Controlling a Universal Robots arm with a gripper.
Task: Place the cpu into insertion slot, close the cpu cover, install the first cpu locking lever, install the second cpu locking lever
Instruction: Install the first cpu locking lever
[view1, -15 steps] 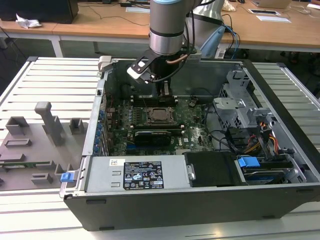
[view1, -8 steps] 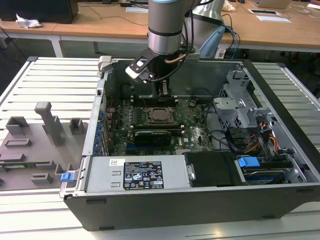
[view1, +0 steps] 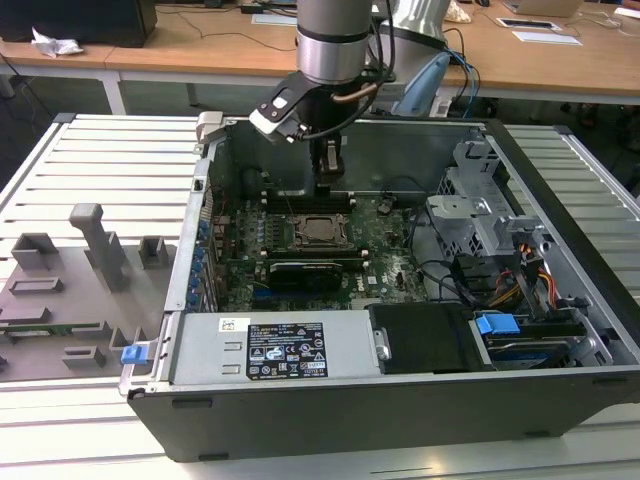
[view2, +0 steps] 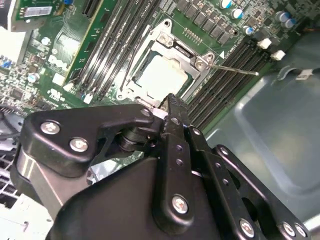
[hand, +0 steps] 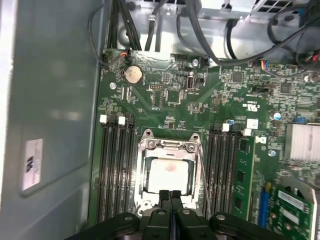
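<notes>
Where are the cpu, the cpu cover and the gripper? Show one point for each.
cpu (hand: 167, 174), first wrist view, middle of its pale metal face.
cpu cover (hand: 170, 146), first wrist view, silver frame bar on the side away from the gripper.
gripper (hand: 170, 194), first wrist view, where its two fingertips meet.

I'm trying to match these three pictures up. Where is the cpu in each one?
Exterior view: the cpu sits mid-motherboard, just under the gripper.
Second wrist view: the cpu lies just beyond the gripper's shut tips.
First wrist view: the cpu lies just beyond the tips, between the memory slots.
Shared landmark: the silver cover framing the cpu.
</notes>
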